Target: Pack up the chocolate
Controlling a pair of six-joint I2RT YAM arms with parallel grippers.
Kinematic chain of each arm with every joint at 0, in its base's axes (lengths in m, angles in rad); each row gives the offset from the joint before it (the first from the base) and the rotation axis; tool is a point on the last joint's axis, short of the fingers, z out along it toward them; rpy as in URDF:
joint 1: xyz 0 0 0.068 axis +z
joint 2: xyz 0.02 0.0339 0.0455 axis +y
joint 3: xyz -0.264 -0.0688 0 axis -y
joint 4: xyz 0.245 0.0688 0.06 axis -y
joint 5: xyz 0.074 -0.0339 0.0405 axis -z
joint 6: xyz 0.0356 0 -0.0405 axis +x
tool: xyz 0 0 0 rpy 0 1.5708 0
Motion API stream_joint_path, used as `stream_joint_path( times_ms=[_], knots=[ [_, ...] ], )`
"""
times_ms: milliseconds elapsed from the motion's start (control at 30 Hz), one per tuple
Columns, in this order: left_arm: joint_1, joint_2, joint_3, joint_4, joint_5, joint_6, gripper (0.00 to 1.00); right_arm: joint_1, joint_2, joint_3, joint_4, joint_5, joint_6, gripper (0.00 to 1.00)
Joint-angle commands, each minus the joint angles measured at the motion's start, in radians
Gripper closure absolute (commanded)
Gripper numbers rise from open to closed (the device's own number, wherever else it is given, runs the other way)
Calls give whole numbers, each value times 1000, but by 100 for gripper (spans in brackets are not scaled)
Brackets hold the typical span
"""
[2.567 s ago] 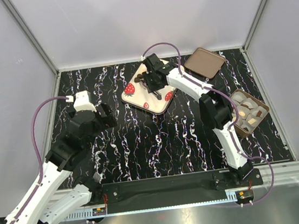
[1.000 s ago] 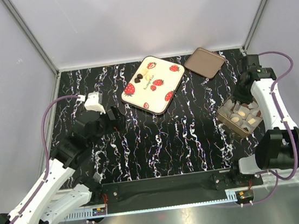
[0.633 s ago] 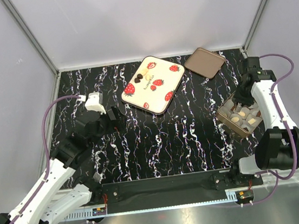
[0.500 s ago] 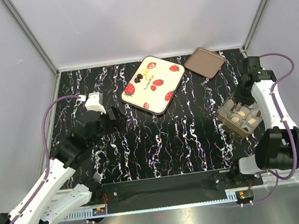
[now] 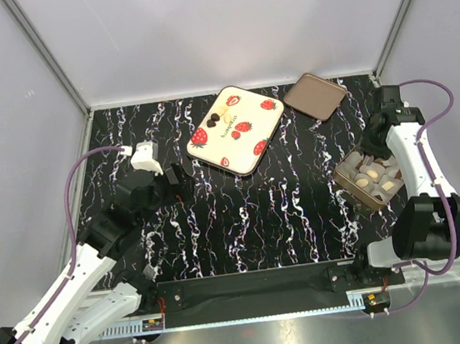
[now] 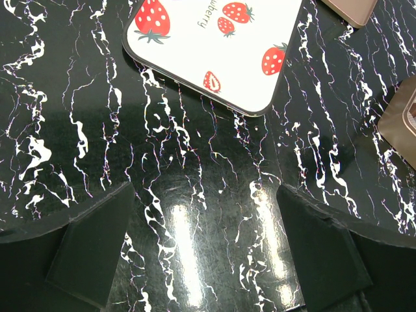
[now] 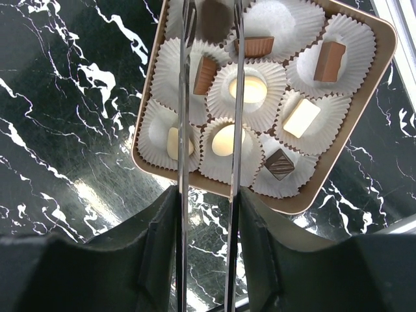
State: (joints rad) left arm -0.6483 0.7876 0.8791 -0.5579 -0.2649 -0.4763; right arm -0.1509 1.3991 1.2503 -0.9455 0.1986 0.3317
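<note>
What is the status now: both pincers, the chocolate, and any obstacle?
Left pincer open, empty. Right pincer over box, straddling a dark chocolate; grip unclear. Dark pieces lie on strawberry tray. Lid lies apart, no obstacle.

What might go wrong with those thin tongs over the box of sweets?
The thin fingers of the right gripper hang close over flimsy paper cups in the box; moving, they might snag a cup or tip a neighbouring chocolate. The box lies near the right edge of the table, so a nudge could push it against the wall. Small chocolates left on the strawberry tray could slip from such narrow fingers.
</note>
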Motion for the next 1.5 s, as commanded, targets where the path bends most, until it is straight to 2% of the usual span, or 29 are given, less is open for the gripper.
stream_joint_path(
  times_ms=[0, 300, 433, 600, 733, 833, 933, 1033, 1200, 1333, 1467],
  knots=[
    [-1, 1, 4, 52, 1, -4, 1, -7, 5, 3, 56, 30, -8, 53],
    [-1, -2, 9, 49, 0, 1, 1, -7, -8, 57, 21, 12, -10, 52],
    [-1, -8, 15, 44, -4, 1, 1, -7, -35, 151, -38, -30, -5, 54],
    [-1, -10, 15, 44, 1, -7, 1, -4, -66, 222, -93, -165, -6, 55],
    [-1, -11, 14, 41, 15, -25, 1, 26, -104, 189, -52, -258, 13, 55],
    [-1, -8, 6, 42, 21, -41, 1, 134, -114, 134, -4, -263, 52, 55],
    [-1, 4, 9, 43, 23, -54, 1, 310, -88, 94, 17, -205, 92, 55],
    [-1, 15, 29, 20, 16, -62, 1, 423, -83, 16, 80, -151, 147, 54],
    [-1, 10, 37, 16, -2, -61, 1, 540, -121, -176, 188, -107, 240, 53],
    [-1, 22, 37, 26, 4, -70, 1, 637, -149, -262, 295, -105, 282, 50],
    [-1, 39, 34, 36, 16, -85, 1, 727, -146, -299, 312, -76, 334, 46]
  ],
)
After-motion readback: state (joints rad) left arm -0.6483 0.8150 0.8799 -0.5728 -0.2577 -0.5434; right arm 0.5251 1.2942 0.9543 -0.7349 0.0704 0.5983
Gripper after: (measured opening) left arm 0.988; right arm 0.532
